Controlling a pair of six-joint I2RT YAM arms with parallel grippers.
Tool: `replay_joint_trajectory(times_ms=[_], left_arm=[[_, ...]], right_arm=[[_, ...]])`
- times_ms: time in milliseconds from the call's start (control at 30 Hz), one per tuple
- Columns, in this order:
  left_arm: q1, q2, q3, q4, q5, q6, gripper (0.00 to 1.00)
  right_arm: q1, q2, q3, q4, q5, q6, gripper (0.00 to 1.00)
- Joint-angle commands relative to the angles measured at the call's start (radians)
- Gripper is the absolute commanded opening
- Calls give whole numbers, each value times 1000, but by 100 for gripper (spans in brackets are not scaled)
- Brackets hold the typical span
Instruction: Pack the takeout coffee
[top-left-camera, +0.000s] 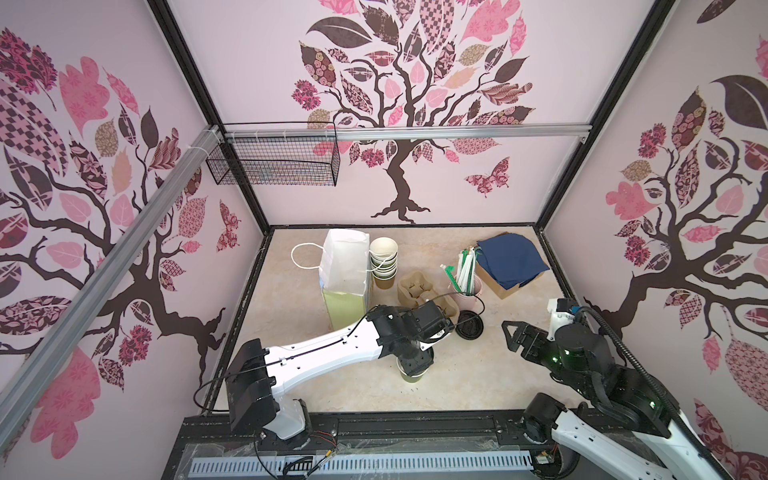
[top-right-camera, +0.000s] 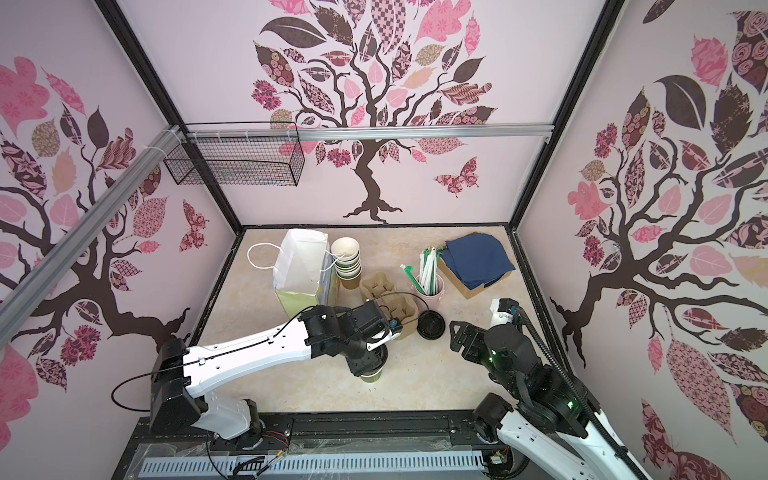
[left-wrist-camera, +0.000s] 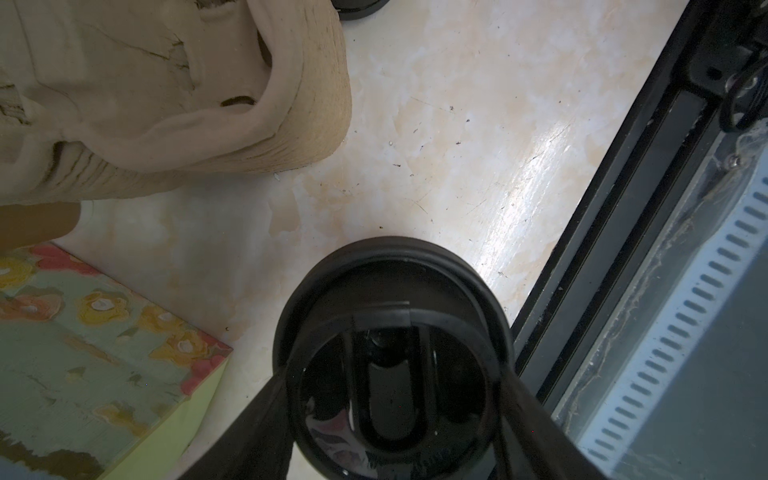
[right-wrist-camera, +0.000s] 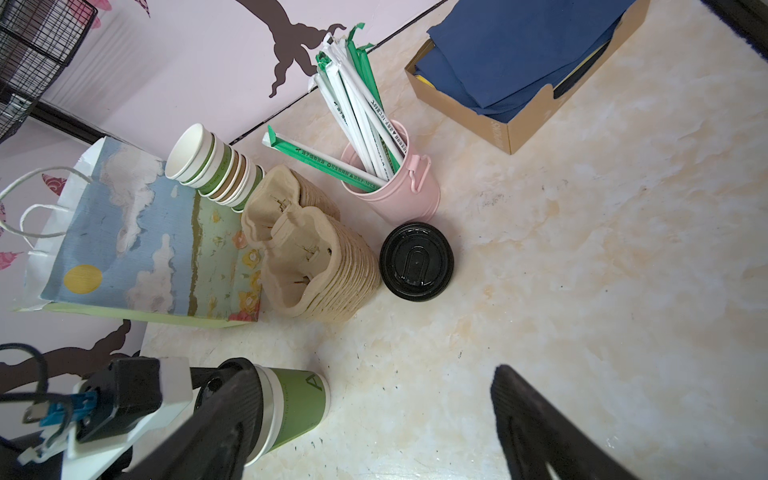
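Left gripper (left-wrist-camera: 392, 376) clasps the coffee cup (right-wrist-camera: 299, 403), apparently by its lid (left-wrist-camera: 390, 286).
Right gripper (top-left-camera: 510, 334) gapes wide, empty, well apart from it.

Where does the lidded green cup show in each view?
Top view: cup front of centre, green base showing.
Top view: cup, same spot.
Left wrist: cup close up, seen from above.
Right wrist: cup, green side, nearer than the bag.
Landmark: carrier stack, in all four.
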Motion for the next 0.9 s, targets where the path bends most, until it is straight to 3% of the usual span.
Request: replay_joint_trajectory(times_ms=[0,867], left_arm=[[1,10,-16,4,4,-13,61],[1,44,-12,-40,1,-11,61]], right_arm=[[-1,3,33,-11,12,-16,90],[0,0,28,-10,6,-9,90]])
